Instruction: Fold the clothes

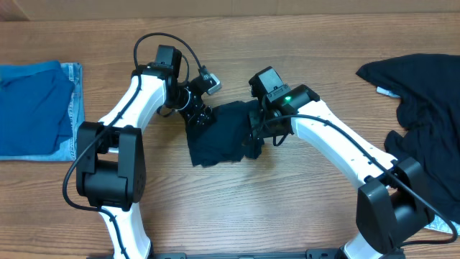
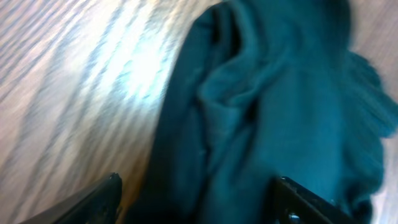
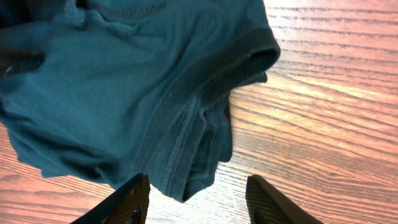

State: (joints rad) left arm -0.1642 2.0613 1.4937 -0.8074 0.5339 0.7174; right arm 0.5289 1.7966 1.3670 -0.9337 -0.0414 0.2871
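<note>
Item: navy garment [image 1: 215, 137], soft dark fabric, lying as a small compact bundle at the centre of the surface [image 1: 287, 208]. Its edges are uneven, and the right wrist view shows a ribbed hem and stitched seam [image 3: 124, 81]. In the left wrist view the fabric [image 2: 267, 106] is rumpled and blurred.

Surface: light wood-grain top that fills every view. Nothing of the room shows beyond it.

Left end effector [image 1: 198, 119]: at the bundle's 10 o'clock edge, over the cloth. In its own view [image 2: 198, 182] the two fingers stand wide apart with fabric lying loose under them. It is released and grips nothing.

Right end effector [image 1: 255, 133]: at the bundle's 3 o'clock edge. In its own view [image 3: 198, 182] the fingers are parted over bare wood, just past the hanging corner of the hem. It is released and holds nothing.

Surroundings, overhead view:
- At 9 o'clock, well apart from the bundle, a blue garment [image 1: 32, 108] lies flat on top of a denim garment [image 1: 72, 108]. The denim shows along the blue garment's right side and lower edge.
- At 3 o'clock, well apart, a dark heap [image 1: 424, 122] of unfolded clothing is spread to the surface's edge, with a white label [image 1: 388, 91] on its near side.

Obstructions: both white arms reach in from 6 o'clock and flank the bundle. Wood around the bundle is otherwise bare.
</note>
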